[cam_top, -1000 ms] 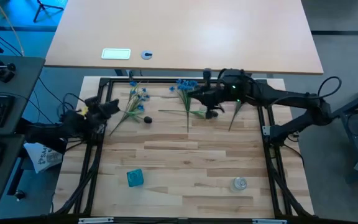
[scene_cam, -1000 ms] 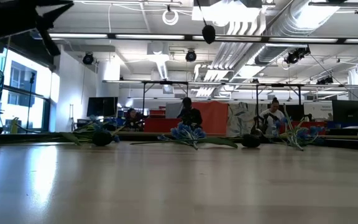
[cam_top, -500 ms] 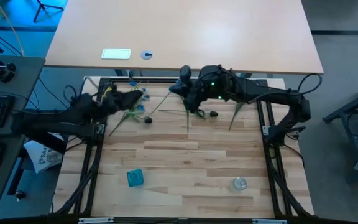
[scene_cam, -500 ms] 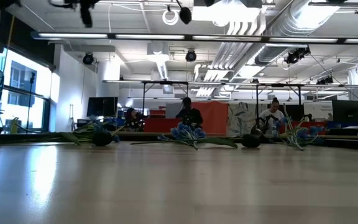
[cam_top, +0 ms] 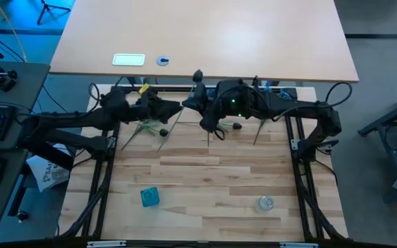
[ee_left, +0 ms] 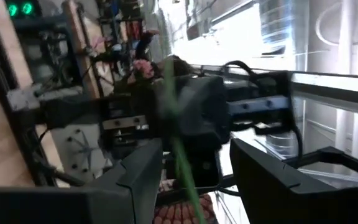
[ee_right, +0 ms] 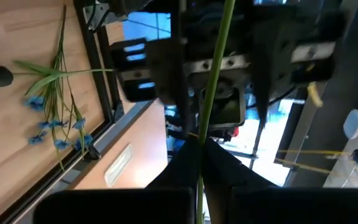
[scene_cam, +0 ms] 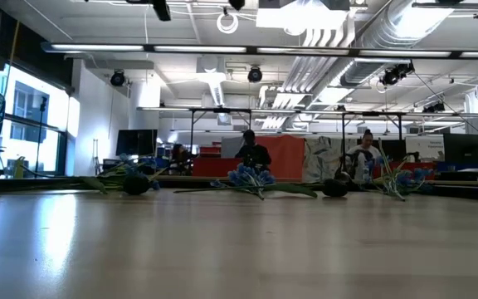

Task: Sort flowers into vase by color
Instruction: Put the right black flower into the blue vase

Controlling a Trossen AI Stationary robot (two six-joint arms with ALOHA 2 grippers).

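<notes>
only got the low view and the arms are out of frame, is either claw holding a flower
observer: yes, the right claw is shut on a green stem, up near the table's far edge.
operator: where's the left one
observer: the left claw is open, with its fingers on either side of what looks like the same stem.
operator: anything in the vases yet
observer: from above, no flower stands in the blue vase or the clear vase.
</notes>
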